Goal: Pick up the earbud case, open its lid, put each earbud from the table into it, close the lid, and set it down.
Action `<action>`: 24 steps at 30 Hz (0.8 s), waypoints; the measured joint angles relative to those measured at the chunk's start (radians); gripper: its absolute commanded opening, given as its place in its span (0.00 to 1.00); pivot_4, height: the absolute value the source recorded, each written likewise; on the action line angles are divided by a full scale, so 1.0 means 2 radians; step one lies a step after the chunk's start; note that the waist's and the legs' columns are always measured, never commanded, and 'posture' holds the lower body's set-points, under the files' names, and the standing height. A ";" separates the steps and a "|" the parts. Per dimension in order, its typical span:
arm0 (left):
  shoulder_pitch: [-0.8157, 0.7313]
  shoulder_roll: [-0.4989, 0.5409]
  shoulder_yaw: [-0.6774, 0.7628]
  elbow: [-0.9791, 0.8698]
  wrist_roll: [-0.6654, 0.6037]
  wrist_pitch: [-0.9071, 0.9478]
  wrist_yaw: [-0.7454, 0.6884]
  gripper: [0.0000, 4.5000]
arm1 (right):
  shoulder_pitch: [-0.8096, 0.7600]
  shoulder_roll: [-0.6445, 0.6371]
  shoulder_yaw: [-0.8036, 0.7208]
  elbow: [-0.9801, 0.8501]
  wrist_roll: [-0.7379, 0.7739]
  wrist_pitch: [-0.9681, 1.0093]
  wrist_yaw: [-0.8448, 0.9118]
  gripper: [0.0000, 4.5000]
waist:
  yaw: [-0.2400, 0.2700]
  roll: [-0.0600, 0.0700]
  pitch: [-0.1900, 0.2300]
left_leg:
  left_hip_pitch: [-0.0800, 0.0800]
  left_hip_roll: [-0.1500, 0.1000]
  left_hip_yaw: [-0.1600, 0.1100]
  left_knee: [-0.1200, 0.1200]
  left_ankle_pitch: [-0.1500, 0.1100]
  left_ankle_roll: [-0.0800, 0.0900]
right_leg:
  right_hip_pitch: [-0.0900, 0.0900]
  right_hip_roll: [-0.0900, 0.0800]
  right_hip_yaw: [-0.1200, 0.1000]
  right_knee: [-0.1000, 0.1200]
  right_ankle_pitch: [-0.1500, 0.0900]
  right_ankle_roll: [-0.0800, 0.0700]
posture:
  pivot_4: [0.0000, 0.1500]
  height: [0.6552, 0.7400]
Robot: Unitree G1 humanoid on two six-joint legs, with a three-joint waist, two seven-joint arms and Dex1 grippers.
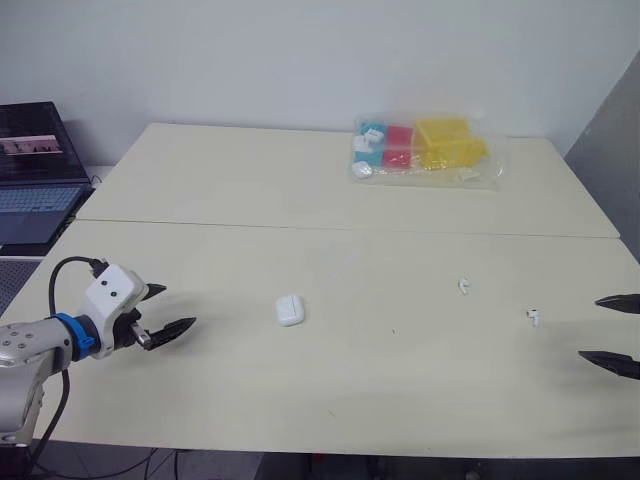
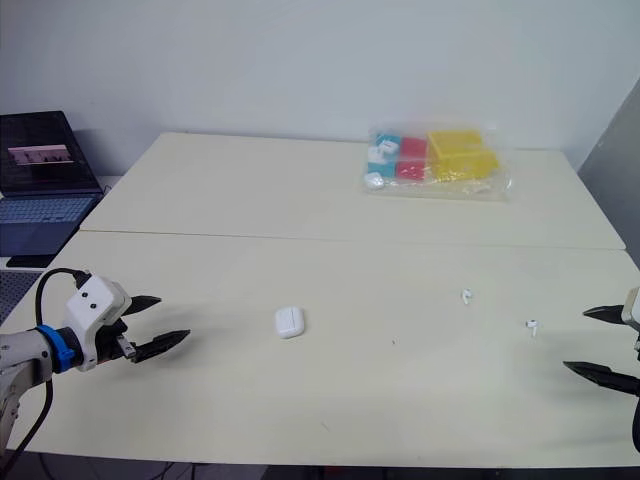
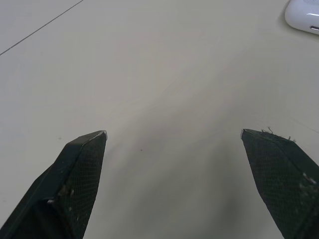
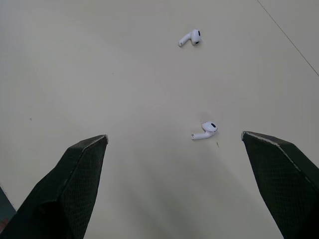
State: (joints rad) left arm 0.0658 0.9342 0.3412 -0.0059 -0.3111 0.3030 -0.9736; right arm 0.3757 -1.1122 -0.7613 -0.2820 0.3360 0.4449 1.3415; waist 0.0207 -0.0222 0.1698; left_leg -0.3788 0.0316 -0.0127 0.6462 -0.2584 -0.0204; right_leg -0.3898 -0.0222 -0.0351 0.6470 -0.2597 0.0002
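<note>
A white earbud case [image 1: 289, 309] lies shut on the cream table [image 1: 330, 230], near the middle of its front half; its edge also shows in the left wrist view [image 3: 303, 15]. Two white earbuds lie to its right: one earbud [image 1: 463, 287] further in, the other earbud [image 1: 533, 317] closer to the right edge. Both earbuds appear in the right wrist view [image 4: 191, 37] [image 4: 205, 130]. My left gripper [image 1: 168, 309] hovers open to the left of the case, empty. My right gripper [image 1: 612, 334] stands open at the right edge, just right of the nearer earbud, empty.
A clear bag [image 1: 425, 148] with yellow, red and blue items lies at the table's back right. A laptop [image 1: 35, 180] sits on a stand left of the table. A seam [image 1: 350, 230] runs across the tabletop.
</note>
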 measured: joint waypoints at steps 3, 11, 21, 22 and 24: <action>0.000 0.002 -0.001 0.000 0.005 -0.002 0.001 1.00 | 0.001 0.002 0.000 -0.001 0.000 -0.001 -0.002 1.00 | 0.000 0.000 0.000 | 0.000 0.000 0.000 0.000 0.000 0.000 | 0.000 0.000 0.000 0.000 0.000 0.000 | 1.00 1.00; -0.012 0.011 -0.002 0.009 0.021 -0.030 -0.010 1.00 | 0.004 0.010 0.000 -0.002 -0.001 -0.002 -0.004 1.00 | 0.000 0.000 0.000 | 0.000 0.000 0.000 0.000 0.000 0.000 | 0.000 0.000 0.000 0.000 0.000 0.000 | 1.00 1.00; -0.026 0.011 -0.002 0.029 0.003 -0.032 -0.033 1.00 | 0.004 0.011 0.000 -0.002 -0.001 0.000 -0.009 1.00 | 0.000 0.000 0.000 | 0.000 0.000 0.000 0.000 0.000 0.000 | 0.000 0.000 0.000 0.000 0.000 0.000 | 1.00 1.00; -0.025 0.011 -0.002 0.029 0.003 -0.034 -0.037 1.00 | 0.004 0.011 0.000 -0.002 -0.001 -0.001 -0.009 1.00 | 0.000 0.000 0.000 | 0.000 0.000 0.000 0.000 0.000 0.000 | 0.000 0.000 0.000 0.000 0.000 0.000 | 1.00 1.00; -0.025 0.011 -0.002 0.029 0.003 -0.034 -0.044 1.00 | 0.004 0.011 0.000 -0.002 -0.002 -0.002 -0.009 1.00 | 0.000 0.000 0.000 | 0.000 0.000 0.000 0.000 0.000 0.000 | 0.000 0.000 0.000 0.000 0.000 0.000 | 1.00 1.00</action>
State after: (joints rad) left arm 0.0149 0.9569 0.3374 0.0514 -0.3059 0.2342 -1.0619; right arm 0.3836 -1.0898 -0.7615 -0.2864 0.3328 0.4411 1.3239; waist 0.0208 -0.0215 0.1701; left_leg -0.3787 0.0317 -0.0120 0.6462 -0.2584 -0.0205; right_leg -0.3899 -0.0222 -0.0351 0.6472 -0.2597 0.0003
